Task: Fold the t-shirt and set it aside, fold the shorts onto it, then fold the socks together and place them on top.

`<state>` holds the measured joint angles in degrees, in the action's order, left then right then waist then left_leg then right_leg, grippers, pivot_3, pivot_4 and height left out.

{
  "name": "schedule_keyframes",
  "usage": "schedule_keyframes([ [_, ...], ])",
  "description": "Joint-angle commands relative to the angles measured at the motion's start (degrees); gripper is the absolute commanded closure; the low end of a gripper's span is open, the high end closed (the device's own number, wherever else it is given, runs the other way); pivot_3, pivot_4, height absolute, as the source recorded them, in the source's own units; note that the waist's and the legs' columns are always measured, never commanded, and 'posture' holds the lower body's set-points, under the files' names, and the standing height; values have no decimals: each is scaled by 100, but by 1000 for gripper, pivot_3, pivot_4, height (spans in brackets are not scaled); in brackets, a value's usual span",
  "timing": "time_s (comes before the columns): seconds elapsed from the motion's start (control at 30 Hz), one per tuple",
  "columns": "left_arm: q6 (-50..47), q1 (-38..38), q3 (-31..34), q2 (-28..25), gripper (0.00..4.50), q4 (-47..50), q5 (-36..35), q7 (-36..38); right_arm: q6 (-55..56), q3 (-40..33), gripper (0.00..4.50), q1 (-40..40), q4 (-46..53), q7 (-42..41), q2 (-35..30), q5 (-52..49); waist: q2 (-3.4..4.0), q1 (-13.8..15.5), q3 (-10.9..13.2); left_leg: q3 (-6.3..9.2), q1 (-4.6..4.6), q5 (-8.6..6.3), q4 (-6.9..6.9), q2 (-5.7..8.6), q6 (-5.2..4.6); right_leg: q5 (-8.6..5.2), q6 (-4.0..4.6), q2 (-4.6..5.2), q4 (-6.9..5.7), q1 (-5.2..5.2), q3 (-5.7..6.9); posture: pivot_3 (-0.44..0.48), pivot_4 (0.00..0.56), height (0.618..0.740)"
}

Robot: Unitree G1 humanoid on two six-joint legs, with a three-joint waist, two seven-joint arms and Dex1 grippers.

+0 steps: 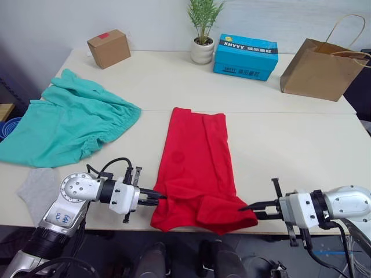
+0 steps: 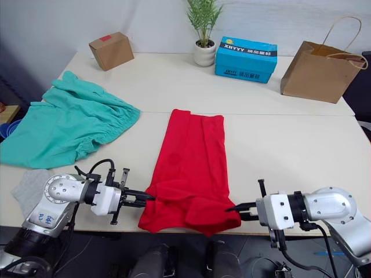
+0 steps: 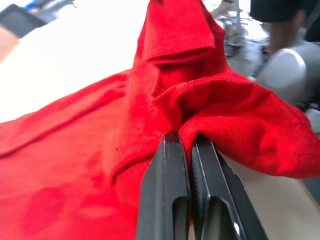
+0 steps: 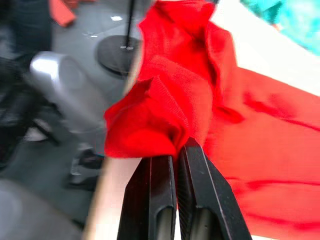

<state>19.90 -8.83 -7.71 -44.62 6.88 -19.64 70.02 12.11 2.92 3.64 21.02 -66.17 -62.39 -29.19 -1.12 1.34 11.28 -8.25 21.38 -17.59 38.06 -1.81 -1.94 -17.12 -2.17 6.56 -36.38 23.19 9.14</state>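
Note:
The red t-shirt (image 1: 197,156) lies as a long narrow strip down the middle of the table, its near end bunched at the front edge. My left gripper (image 1: 159,198) is shut on the shirt's near left corner, and my right gripper (image 1: 243,207) is shut on its near right corner. Both wrist views show red cloth pinched between black fingers (image 3: 172,195) (image 4: 192,200). The teal shorts (image 1: 64,119) lie spread at the left of the table. One grey sock (image 1: 39,188) lies at the near left, partly behind my left arm.
Along the back of the table stand a small cardboard box (image 1: 109,48), a potted plant (image 1: 203,35), a blue box (image 1: 246,55) and a brown paper bag (image 1: 319,68). The table's front edge (image 1: 116,227) runs just beneath both grippers.

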Motion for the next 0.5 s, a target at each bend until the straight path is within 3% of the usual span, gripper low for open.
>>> schedule_keyframes([
  [0.03,-12,407,105,-269,4487,376,28,141,-389,-239,4500,354,285,-394,-270,-121,3,2,2,0,2,2,0,0,6,0,0,0,2,1,1,0,150,740],
  [0.23,-303,604,109,-438,4487,420,-1,233,-1057,-387,4500,634,571,-647,-255,-465,4,17,2,-1,6,-14,-2,0,-25,2,-5,-1,17,-1,2,0,150,740],
  [0.33,-1479,826,138,-987,4487,760,-483,548,-1828,-608,4500,534,668,-547,-346,-932,6,3,3,0,6,-17,-4,-2,-26,2,-4,-1,19,1,1,0,150,740],
  [0.4,-2057,717,246,-1056,4487,865,-830,480,-2418,-701,4500,192,655,-353,-273,-1356,14,-15,8,1,6,-17,-6,-4,-18,0,-1,-1,19,3,1,0,150,740],
  [0.5,-3248,-336,517,-696,4487,673,-1486,-239,-3255,-639,4500,-998,212,-11,4,-1827,30,0,21,2,6,-15,-1,-3,-25,3,-3,-1,18,2,0,0,150,740],
])
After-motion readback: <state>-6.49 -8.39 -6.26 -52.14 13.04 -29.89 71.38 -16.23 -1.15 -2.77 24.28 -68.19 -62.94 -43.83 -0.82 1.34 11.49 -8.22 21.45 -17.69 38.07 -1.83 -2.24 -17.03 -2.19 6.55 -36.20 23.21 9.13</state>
